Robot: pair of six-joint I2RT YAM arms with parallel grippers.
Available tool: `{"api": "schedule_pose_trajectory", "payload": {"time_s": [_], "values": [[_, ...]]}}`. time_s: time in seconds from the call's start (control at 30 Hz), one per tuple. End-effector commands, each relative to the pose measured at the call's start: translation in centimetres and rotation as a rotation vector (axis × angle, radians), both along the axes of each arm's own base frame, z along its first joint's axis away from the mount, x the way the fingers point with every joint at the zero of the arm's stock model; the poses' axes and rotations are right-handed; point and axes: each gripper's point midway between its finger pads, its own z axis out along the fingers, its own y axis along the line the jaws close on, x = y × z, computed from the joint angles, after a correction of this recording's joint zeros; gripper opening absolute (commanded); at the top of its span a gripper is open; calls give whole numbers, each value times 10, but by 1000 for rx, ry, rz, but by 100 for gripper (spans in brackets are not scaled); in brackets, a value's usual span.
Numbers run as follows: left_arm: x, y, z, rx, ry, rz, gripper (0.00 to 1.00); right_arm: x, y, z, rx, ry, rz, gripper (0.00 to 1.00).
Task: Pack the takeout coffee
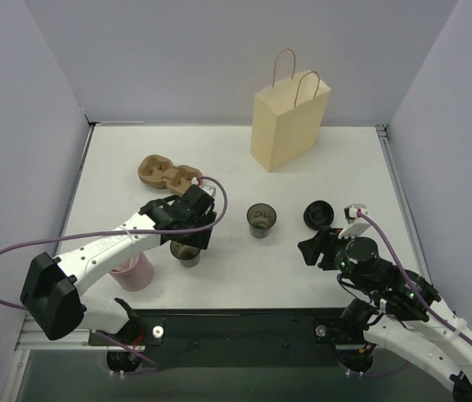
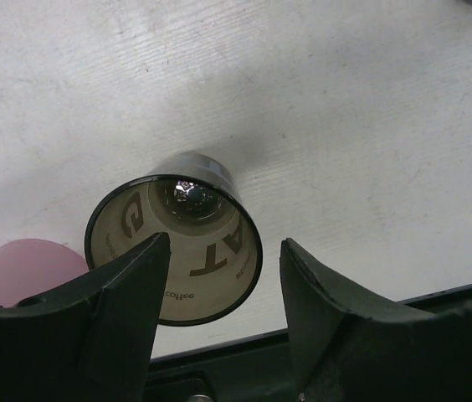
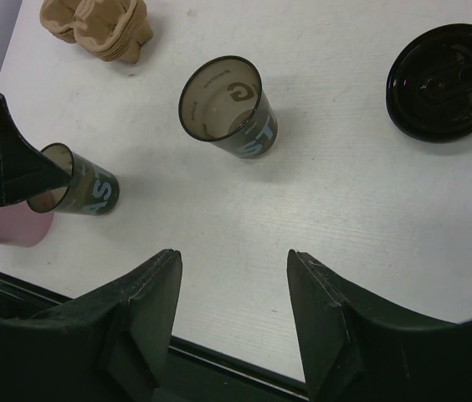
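Left hand (image 2: 226,243) jaws parted and gripping nothing, poised over the takeout coffee cup (image 2: 182,247), which stands upright, long axis vertical, open mouth up, lidless, near the desk's (image 2: 345,100) front edge toward the left corner, just beside a pink cup (image 2: 18,268); right hand (image 3: 232,260) wide, empty.

The dark cup (image 2: 173,251) in the left wrist view shows large dark letters through its wall — "G" and "AT" — with small print reading "coffee". The middle cup (image 3: 228,107) on the tabletop shows "G" inside and "ST" outside.
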Motion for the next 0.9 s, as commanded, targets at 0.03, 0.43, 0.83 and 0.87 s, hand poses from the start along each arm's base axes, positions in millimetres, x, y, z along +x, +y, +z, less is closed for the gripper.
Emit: {"api": "schedule_pose_trajectory", "payload": {"time_s": [0.03, 0.43, 0.83, 0.87], "values": [[11, -12, -1, -41, -50, -1, 65, 1, -2, 5, 6, -18, -13, 54], [23, -8, -34, 67, -11, 53, 33, 2, 2, 8, 22, -17, -5, 54], [114, 65, -26, 263, -121, 327, 24, 1, 11, 0, 28, 6, 21, 54], [117, 70, -25, 269, -126, 338, 24, 1, 10, 0, 27, 4, 20, 54]]}}
